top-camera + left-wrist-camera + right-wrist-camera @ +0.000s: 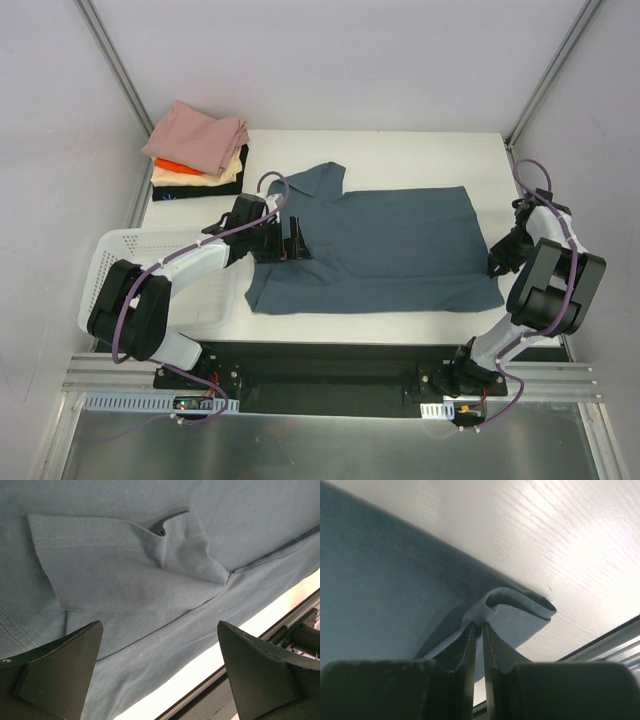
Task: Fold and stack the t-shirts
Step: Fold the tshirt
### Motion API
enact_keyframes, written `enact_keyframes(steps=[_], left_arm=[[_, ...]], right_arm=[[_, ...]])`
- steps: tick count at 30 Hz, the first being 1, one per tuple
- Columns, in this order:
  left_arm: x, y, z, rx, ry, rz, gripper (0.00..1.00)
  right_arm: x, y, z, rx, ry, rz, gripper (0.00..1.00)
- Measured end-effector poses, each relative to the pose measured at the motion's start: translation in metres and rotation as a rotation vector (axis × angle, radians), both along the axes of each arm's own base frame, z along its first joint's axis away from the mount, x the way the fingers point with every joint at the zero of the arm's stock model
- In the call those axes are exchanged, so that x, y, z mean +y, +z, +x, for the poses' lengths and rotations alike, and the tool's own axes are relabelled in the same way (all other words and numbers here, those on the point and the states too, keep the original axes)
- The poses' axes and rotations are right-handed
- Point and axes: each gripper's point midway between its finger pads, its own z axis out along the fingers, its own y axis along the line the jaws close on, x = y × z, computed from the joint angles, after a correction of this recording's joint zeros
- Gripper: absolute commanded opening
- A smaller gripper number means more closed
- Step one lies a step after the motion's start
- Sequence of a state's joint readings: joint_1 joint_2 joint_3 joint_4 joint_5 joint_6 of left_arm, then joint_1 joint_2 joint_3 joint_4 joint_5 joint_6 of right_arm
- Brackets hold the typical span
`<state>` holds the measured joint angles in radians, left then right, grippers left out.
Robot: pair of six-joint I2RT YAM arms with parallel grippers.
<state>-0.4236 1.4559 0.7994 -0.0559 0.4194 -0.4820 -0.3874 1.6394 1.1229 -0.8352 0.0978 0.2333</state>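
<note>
1. While the right gripper (479, 626) sits low at the near-right corner of the slate-blue tee (390, 250), its jaws are pinched almost together on a small fold of the tee's hem, raised a bit off the table (400, 150).
2. White basket (110, 260) stands at near left, partly under the left arm, just beside the tee.
3. Tee lies flat across mid table, collar end to the left, hem to the right.
4. Left gripper (293, 240) hangs over the tee's near sleeve (125, 565), jaws spread wide w/ nothing btwn them. Sleeve is folded in over the body.
5. Far-left corner: folded stack w/ pink tee (200, 135) on top, then orange tee (175, 166), cream tee (200, 178), black tee (195, 190) at bottom.
</note>
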Motion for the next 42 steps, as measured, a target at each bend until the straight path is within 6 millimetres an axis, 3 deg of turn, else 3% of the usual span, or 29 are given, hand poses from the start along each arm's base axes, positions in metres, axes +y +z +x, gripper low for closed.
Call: enact_keyframes(steps=[2,3,4,7,10,14,16,20,23,25,30,32,34,36,42], left_arm=[[0.000,0.000,0.000,0.000,0.000,0.000,0.99],[0.000,0.000,0.000,0.001,0.000,0.000,0.99],[0.000,0.000,0.000,0.001,-0.001,-0.001,0.99],[-0.002,0.002,-0.002,0.005,-0.011,-0.012,1.00],[-0.005,0.008,0.002,-0.005,-0.009,-0.023,0.99],[-0.012,0.027,0.015,-0.044,-0.008,-0.038,0.99],[-0.017,0.037,0.024,-0.069,-0.002,-0.029,0.99],[-0.022,0.046,0.035,-0.091,0.017,0.007,0.99],[-0.016,0.041,0.031,-0.064,0.045,0.037,0.99],[-0.010,0.037,0.024,-0.049,0.066,0.051,0.99],[0.011,0.036,-0.003,-0.044,0.125,0.063,0.99],[0.017,0.038,-0.015,-0.048,0.141,0.052,0.99],[0.022,0.038,-0.025,-0.048,0.152,0.043,0.99],[0.024,0.036,-0.030,-0.040,0.157,0.038,1.00],[0.027,0.013,-0.044,0.039,0.163,0.051,0.99]], right_arm=[[0.000,-0.005,0.004,0.013,0.005,0.005,0.44],[-0.001,-0.007,0.006,0.019,0.008,0.007,0.75],[0.000,-0.009,0.009,0.020,0.009,0.007,0.96],[0.000,-0.007,0.013,0.022,0.033,-0.013,0.97],[-0.001,0.007,0.021,-0.016,0.060,-0.061,0.96],[0.006,0.045,0.029,-0.141,0.105,-0.138,0.96],[0.023,0.071,0.038,-0.270,0.168,-0.144,0.96],[0.089,0.114,0.063,-0.623,0.358,0.048,0.97],[0.139,0.127,0.085,-0.769,0.518,0.208,0.97],[0.193,0.122,0.098,-0.788,0.713,0.303,0.98],[0.326,0.106,0.101,-0.710,1.153,0.486,0.85],[0.370,0.102,0.101,-0.699,1.290,0.534,0.82],[0.402,0.095,0.099,-0.682,1.395,0.574,0.79],[0.420,0.083,0.095,-0.653,1.460,0.592,0.72],[0.449,0.032,0.083,-0.498,1.580,0.597,0.64]])
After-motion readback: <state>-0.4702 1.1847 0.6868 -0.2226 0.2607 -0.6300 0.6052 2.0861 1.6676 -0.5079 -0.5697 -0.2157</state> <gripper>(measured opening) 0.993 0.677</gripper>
